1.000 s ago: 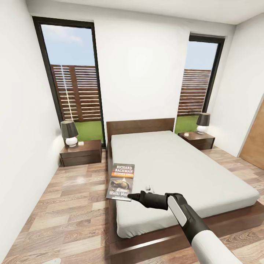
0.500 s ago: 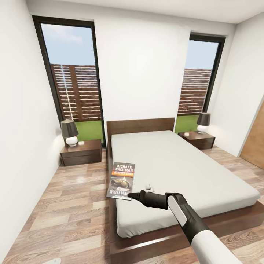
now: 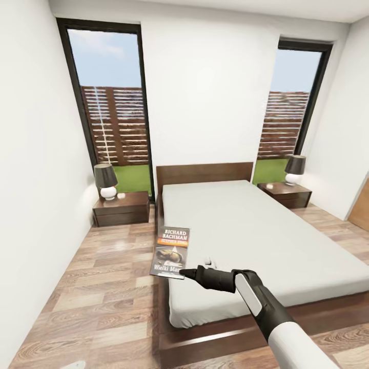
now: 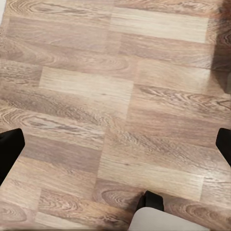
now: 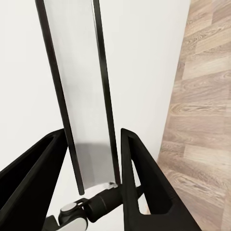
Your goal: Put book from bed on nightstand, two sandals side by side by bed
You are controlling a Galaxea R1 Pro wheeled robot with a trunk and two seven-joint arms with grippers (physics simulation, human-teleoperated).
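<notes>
right claw [image 3: 185, 273] pinches the near edge of the book [image 3: 171, 251], held above the bed [image 3: 266, 241] at its left side; thick, with stiff covers, best gripped deeper towards the spine.

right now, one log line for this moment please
phase: carry book | right pincer: shut on book | book: lifted beside bed | target: nightstand | left pincer: open

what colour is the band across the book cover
Orange, under the white author lettering on the book; clearest in the head view.
</notes>
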